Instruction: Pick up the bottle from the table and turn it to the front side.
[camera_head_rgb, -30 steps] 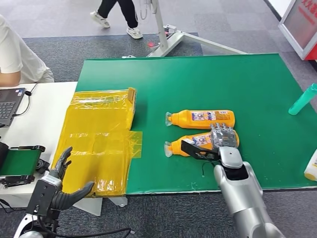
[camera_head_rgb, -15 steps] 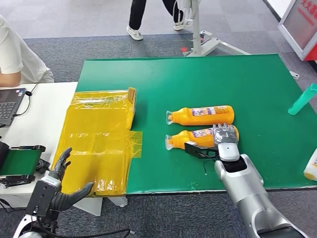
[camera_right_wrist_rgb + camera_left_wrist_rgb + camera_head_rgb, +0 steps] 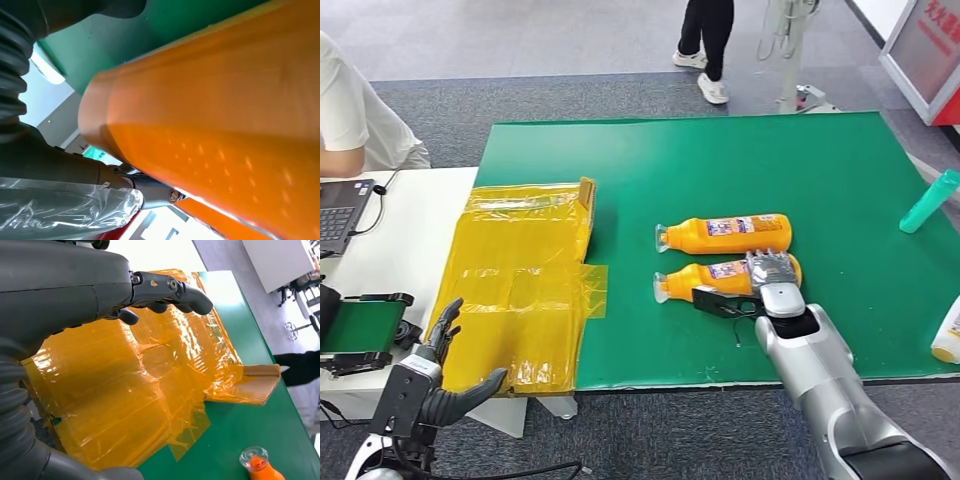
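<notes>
Two orange bottles lie side by side on the green mat (image 3: 660,170), clear caps pointing left. My right hand (image 3: 771,275) lies over the base end of the nearer bottle (image 3: 709,278), fingers wrapped over its top and thumb stretched along its near side. Up close in the right wrist view, the orange body (image 3: 226,115) sits against the hand. The farther bottle (image 3: 727,234) lies free just behind. My left hand (image 3: 441,375) hangs open off the table's front left corner, its fingers (image 3: 162,290) spread above the yellow film. An orange bottle's cap end (image 3: 256,462) shows in the left wrist view.
A flat carton wrapped in yellow film (image 3: 524,280) covers the mat's left end. A teal bottle (image 3: 930,200) and a white-and-yellow bottle (image 3: 948,335) lie at the right edge. A person (image 3: 358,110) sits at a laptop (image 3: 339,210) on the left. Another person (image 3: 709,40) walks behind the table.
My right hand and the nearer bottle have shifted slightly away from me, the fingers settling lower over it. The person behind walked rightward. The left hand has stayed put.
</notes>
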Robot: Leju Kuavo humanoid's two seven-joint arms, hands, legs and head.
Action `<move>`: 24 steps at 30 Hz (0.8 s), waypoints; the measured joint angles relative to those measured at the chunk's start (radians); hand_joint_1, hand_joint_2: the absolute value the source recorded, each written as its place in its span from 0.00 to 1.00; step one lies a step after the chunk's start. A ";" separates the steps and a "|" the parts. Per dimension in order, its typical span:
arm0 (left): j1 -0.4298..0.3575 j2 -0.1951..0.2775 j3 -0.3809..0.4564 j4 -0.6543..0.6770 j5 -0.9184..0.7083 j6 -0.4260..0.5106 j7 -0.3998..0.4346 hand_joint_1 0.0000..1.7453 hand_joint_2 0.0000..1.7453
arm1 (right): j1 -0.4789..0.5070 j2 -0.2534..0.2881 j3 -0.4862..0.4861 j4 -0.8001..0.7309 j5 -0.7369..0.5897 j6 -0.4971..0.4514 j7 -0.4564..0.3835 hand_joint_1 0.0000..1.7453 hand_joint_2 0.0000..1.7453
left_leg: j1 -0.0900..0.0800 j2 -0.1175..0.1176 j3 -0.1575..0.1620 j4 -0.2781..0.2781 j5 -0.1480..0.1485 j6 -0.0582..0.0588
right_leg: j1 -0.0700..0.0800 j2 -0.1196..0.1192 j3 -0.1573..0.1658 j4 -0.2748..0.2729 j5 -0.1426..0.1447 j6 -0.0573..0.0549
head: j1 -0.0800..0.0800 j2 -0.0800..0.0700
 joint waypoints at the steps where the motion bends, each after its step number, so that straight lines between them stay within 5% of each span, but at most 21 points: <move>1: 0.000 0.000 0.000 0.000 0.000 0.000 -0.001 0.00 1.00 | -0.002 0.001 -0.003 0.008 0.000 -0.006 -0.009 1.00 1.00 | 0.000 0.000 0.000 0.000 0.000 0.000 | 0.000 0.000 0.000 0.000 0.000 0.000 | 0.000 0.000; 19: 0.000 0.000 0.001 0.000 0.001 0.004 -0.002 0.00 1.00 | 0.034 0.034 -0.065 -0.016 -0.011 -0.093 -0.136 1.00 1.00 | 0.000 0.000 0.000 0.000 0.000 0.000 | 0.000 0.000 0.000 0.000 0.000 -0.001 | 0.000 0.000; 22: 0.000 0.000 0.001 0.000 0.003 0.007 -0.006 0.00 1.00 | 0.067 0.058 -0.104 -0.073 -0.135 -0.077 -0.230 1.00 1.00 | 0.000 0.000 0.000 0.000 0.000 0.000 | 0.000 0.000 0.000 0.000 0.000 -0.001 | 0.000 0.000; 24: 0.000 0.000 0.001 0.000 0.006 0.010 -0.011 0.00 1.00 | 0.111 0.088 -0.136 -0.156 -0.336 -0.025 -0.311 1.00 1.00 | 0.000 0.000 0.000 0.000 0.000 0.000 | 0.000 0.000 -0.001 0.000 0.000 -0.001 | 0.000 0.000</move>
